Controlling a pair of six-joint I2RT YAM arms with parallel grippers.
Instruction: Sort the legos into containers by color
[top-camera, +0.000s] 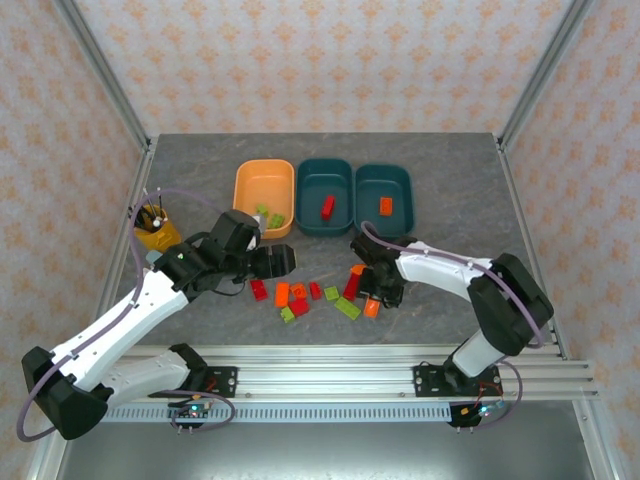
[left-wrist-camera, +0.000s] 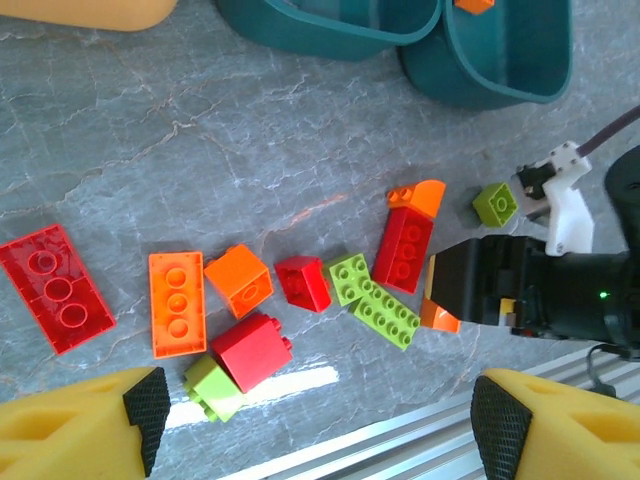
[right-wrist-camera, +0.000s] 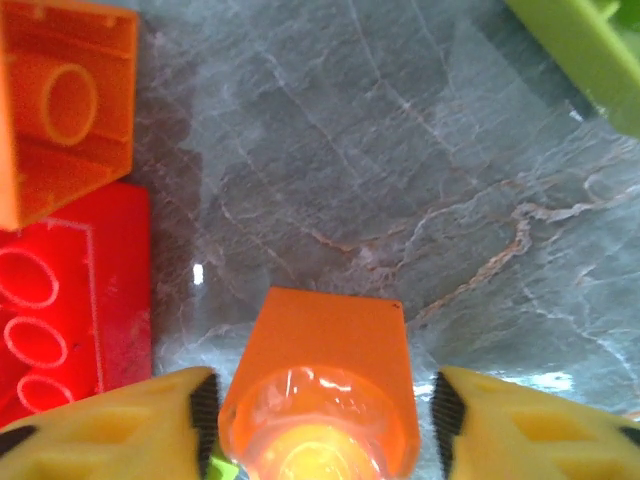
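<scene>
Patterned walls (top-camera: 320, 60) close in a grey stone-look worktop (top-camera: 450, 200). Three trays sit along its far side: the orange tray (top-camera: 238, 195) holds lime pieces, the middle teal tray (top-camera: 335, 180) a red one, and the right teal tray (top-camera: 398, 185) an orange one. The loose bricks (top-camera: 298, 300) lie in a cluster nearer me, between my two arms.

My right tool (right-wrist-camera: 320, 410) is down on the worktop with one finger on each side of an orange brick (right-wrist-camera: 320, 390). One pad looks pressed to it and the other shows a sliver of gap, so I cannot tell whether I have it gripped yet. My left tool (left-wrist-camera: 320, 410) hangs wide open over the cluster, holding nothing.

Here is what worries me. A red brick (right-wrist-camera: 60, 310) lies just beside the left finger, and something lime shows at that pad's lower edge. Either could get dragged or pinched along with the orange brick. The left tool is well to the left of the right tool's way to the right teal tray, so going there risks no knock between the arms.
</scene>
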